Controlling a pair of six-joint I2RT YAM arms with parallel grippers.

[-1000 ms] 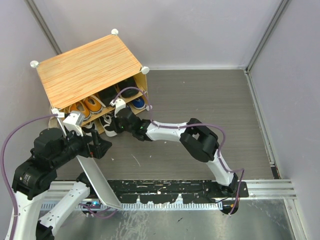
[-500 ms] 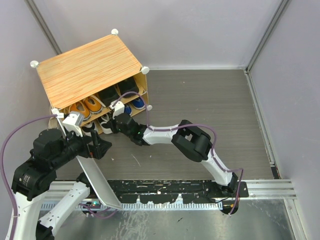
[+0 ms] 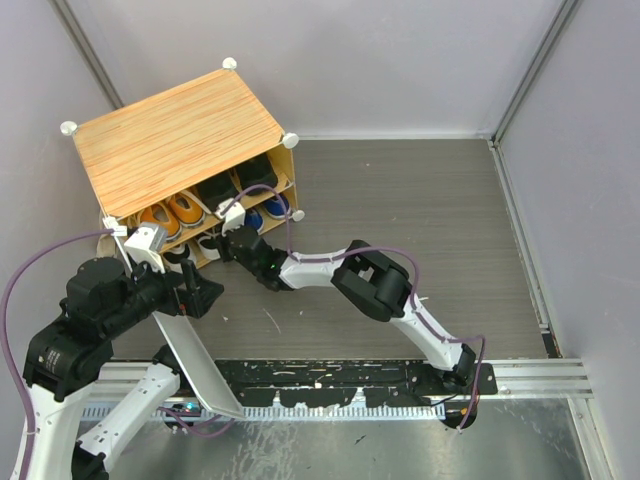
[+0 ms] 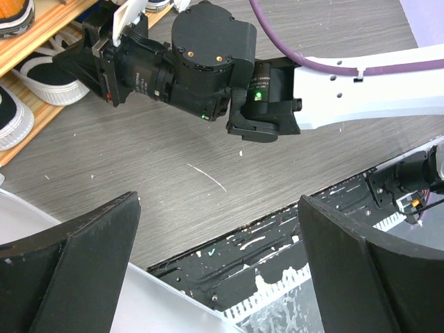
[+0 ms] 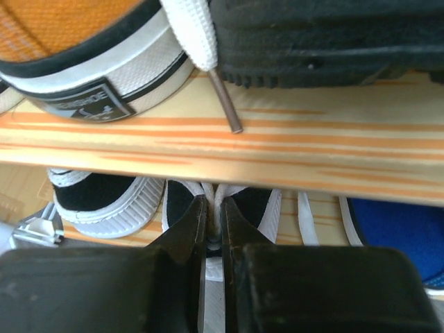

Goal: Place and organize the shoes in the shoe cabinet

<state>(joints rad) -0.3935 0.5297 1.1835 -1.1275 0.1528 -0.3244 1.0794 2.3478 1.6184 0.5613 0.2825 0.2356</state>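
At back-left of the table, shoe cabinet (image 3: 170, 140) stands with its front open. White door panel (image 3: 200, 365) hangs down toward the arm bases. Both shelves are loaded.

- Upper shelf: orange shoes (image 3: 172, 212) on the left, black shoes (image 3: 235, 182) on the right.
- Lower shelf: black-and-white pair, with a pair of blue shoes (image 5: 395, 236) to its right.

Right arm is stretched across to the lower shelf mouth. Right gripper (image 5: 214, 232) is just under the shelf board (image 5: 277, 156). Its fingers are pinched nearly together on a thin white strip at the heel of a black-and-white shoe (image 5: 178, 202). Can't tell whether the strip is a lace or a heel tab.

Left gripper (image 4: 218, 277) hovers over the floor near the door panel, fingers spread wide, holding nothing.

Step, as a judgement: late in the task. The last lower-shelf shoe is being seated or straightened beside its mate (image 5: 97, 198).

Next the fingers must release and back straight out, staying low under the board so the lace isn't dragged.

Writing: the orange shoe has a black heel patch (image 5: 97, 103) with pale lettering, too blurred to read. No other labels legible.
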